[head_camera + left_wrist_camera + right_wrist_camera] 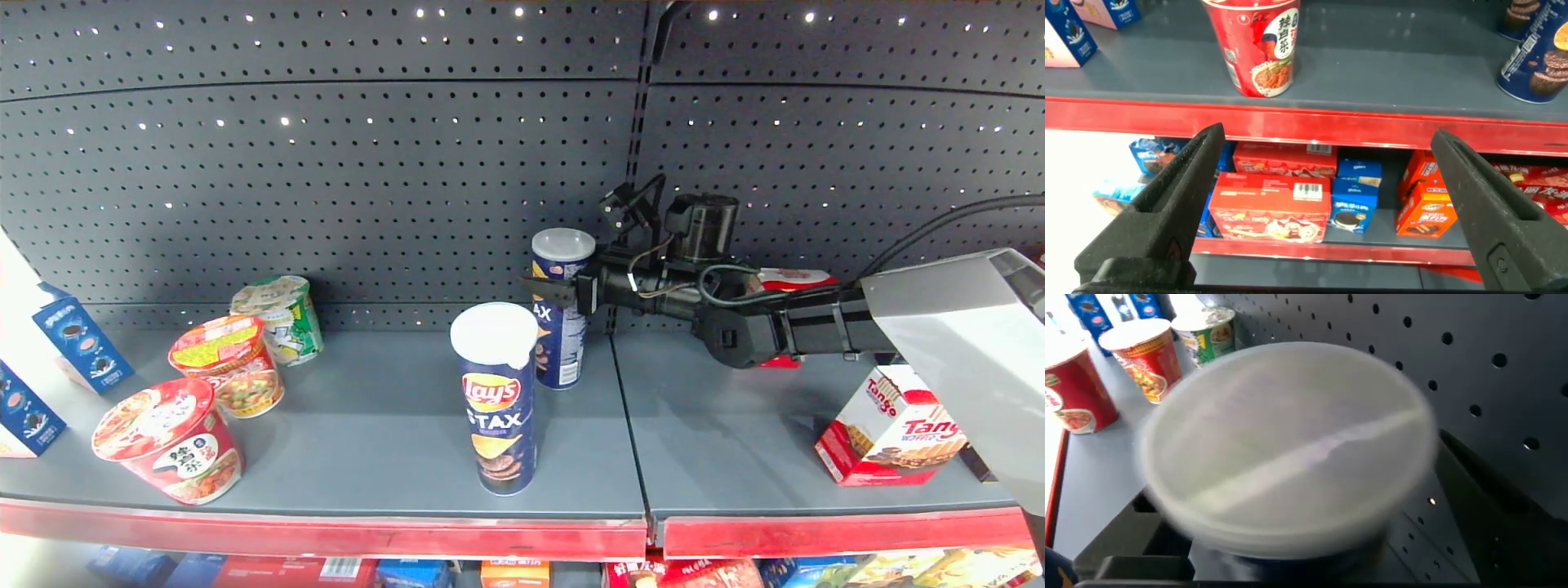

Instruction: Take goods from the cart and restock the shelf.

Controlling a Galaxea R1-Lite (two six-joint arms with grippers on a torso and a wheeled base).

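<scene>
Two tall blue chip cans with white lids stand mid-shelf. The front can (pixel 498 400) is near the shelf's red edge. The rear can (pixel 559 351) stands upright close to the pegboard, and my right gripper (pixel 555 291) is open around its upper part, coming in from the right. Its lid (pixel 1290 449) looms close in the right wrist view, with dark fingers on either side. My left gripper (pixel 1328 139) hangs open and holds nothing, in front of the shelf's red front edge (pixel 1372 122), facing the lower shelf's boxes.
Three cup noodles (pixel 224 363) stand on the shelf's left part, with blue cookie boxes (pixel 82 343) at the far left. A red wafer box (pixel 890 437) sits at the right. The pegboard wall (pixel 408 180) closes the back. Bare shelf (pixel 384 408) lies between cups and cans.
</scene>
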